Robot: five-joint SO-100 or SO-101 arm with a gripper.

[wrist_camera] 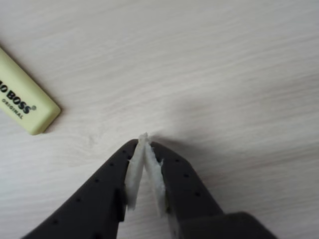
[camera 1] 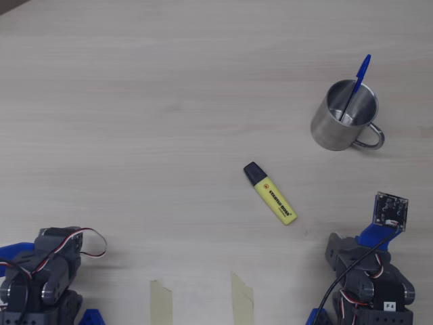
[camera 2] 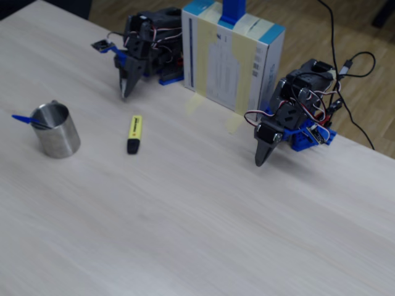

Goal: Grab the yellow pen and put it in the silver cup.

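One yellow pen [camera 1: 270, 193] lies flat on the pale wooden table [camera 1: 135, 101], black cap toward the upper left in the overhead view, lettering facing up; nothing touches it; the cup [camera 1: 344, 115] stands upright well apart from it, up and to the right in that view, handle at its lower right, with a blue pen [camera 1: 356, 87] leaning inside and sticking out over the rim; in the fixed view the cup [camera 2: 56, 130] sits left of the yellow pen [camera 2: 134, 134]; the gripper [wrist_camera: 144, 140] shows in the wrist view with its dark jaws pressed together at the tips, white padding squeezed between them, holding nothing, just above bare table; the pen's yellow end [wrist_camera: 25, 102] lies near it at the left edge of that view, apart from the tips; in the fixed view two arms sit folded beside a taped box [camera 2: 231, 58]; the gripper [camera 2: 126, 92] of the one nearer the pen points down at the table
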